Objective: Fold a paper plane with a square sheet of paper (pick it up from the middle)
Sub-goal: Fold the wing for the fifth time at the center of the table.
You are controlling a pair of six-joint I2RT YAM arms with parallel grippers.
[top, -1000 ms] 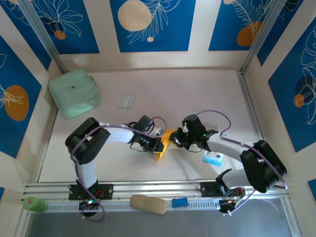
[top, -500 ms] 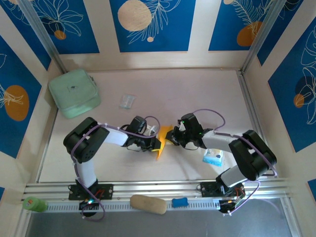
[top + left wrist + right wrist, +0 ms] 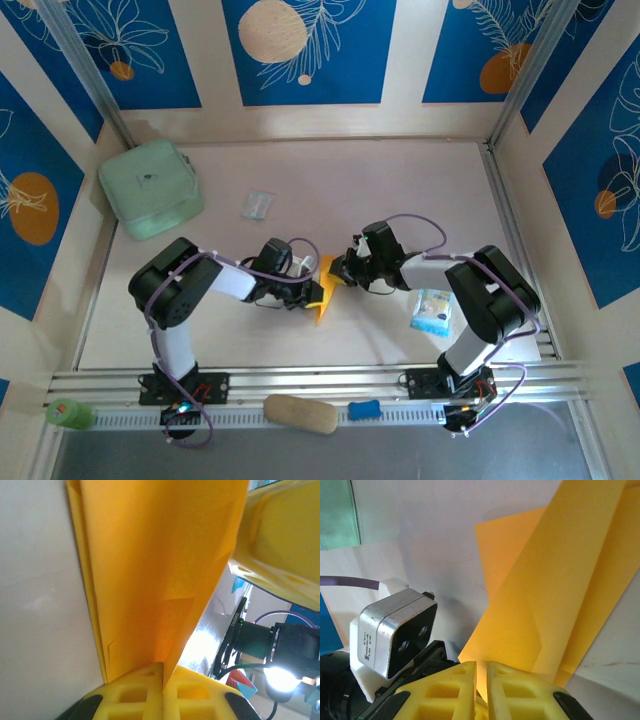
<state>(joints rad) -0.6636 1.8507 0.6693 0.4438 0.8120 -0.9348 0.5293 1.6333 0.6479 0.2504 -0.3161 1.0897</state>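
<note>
One square sheet of paper [image 3: 150, 570]: orange-yellow, creased narrow, pointed; your left claw [image 3: 162, 669] and right claw [image 3: 481, 667] both clamp it. Mint-green pouch [image 3: 150, 188]: far beyond left claw, contents hidden.

The square sheet of paper [image 3: 325, 288] is showing plain orange-yellow; the pouch [image 3: 150, 188] at ten o'clock is showing mint green, the packet [image 3: 432, 310] at four o'clock blue-and-white.

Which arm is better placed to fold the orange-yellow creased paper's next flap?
Probably right: left jaws clamp the orange-yellow creased paper at its layered edge, anchoring it; right jaws pinch a freer flap.
</note>
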